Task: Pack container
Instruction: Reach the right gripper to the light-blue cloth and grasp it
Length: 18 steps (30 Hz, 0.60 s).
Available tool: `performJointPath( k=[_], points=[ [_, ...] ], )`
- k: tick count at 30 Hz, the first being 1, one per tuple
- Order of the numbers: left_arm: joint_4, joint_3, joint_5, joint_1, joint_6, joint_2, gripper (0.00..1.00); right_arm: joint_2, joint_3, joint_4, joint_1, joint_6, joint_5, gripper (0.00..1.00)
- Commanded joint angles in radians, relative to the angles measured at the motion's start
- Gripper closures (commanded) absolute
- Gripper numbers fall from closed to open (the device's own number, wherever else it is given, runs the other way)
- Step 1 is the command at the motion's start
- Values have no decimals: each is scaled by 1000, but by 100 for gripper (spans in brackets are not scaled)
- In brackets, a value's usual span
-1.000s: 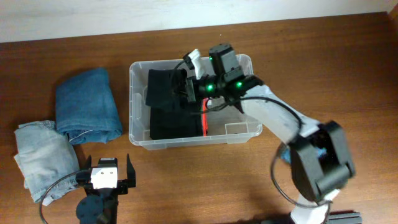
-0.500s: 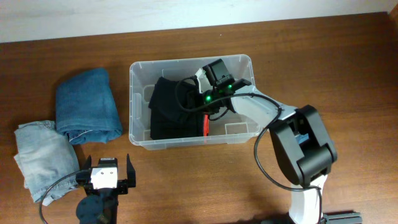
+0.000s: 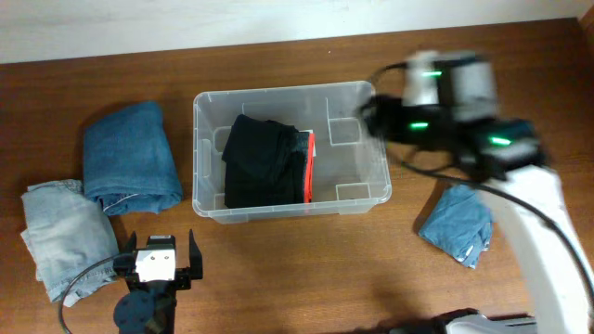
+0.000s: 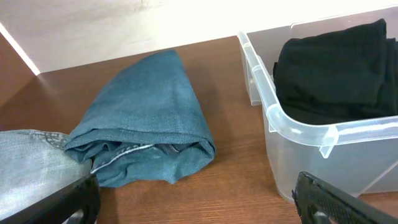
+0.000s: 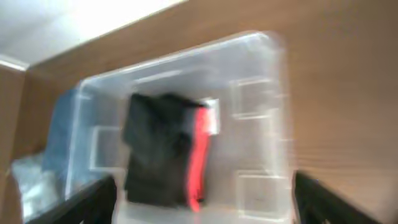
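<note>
— Since the right arm is only a blur from overhead, can you tell how the right gripper (image 5: 202, 190) stands?
— Its own wrist view settles it. The two fingers sit at the lower corners, spread wide, with nothing between them. It hangs by the container's right end, looking across it.
— And the container (image 3: 348, 165)?
— It stands upright in the middle of the brown wooden table (image 3: 278, 278), its long side running left to right. A folded black garment (image 3: 263, 167) fills its left half, with a red strip (image 3: 309, 169) along the garment's right edge. Moulded ribs show through the clear right half.
— The left gripper (image 3: 160, 244)?
— It is low at the table's near edge, in front of the container's left corner and apart from it. Its fingers are wide apart and hold nothing.
— What lies outside?
— Rolled blue denim (image 3: 130, 158) lies just left of the container, not touching it. Pale jeans (image 3: 60, 237) touch the roll's near-left side. A small denim piece (image 3: 458, 221) lies right of the container, near its front right corner.
</note>
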Motion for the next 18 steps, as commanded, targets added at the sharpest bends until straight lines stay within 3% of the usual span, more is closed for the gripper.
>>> performJointPath(
  k=[1,9,18],
  points=[
    [2,-4,8,1,-1,-5,1,-121,3,-156,-272,-10,35,6],
    [2,-4,8,1,-1,-5,1,-116,-59,-432,-790,-262,-11,1],
    [2,-4,8,1,-1,-5,1,-92,-454,-261,-957,-264,-79,1]
  ],
)
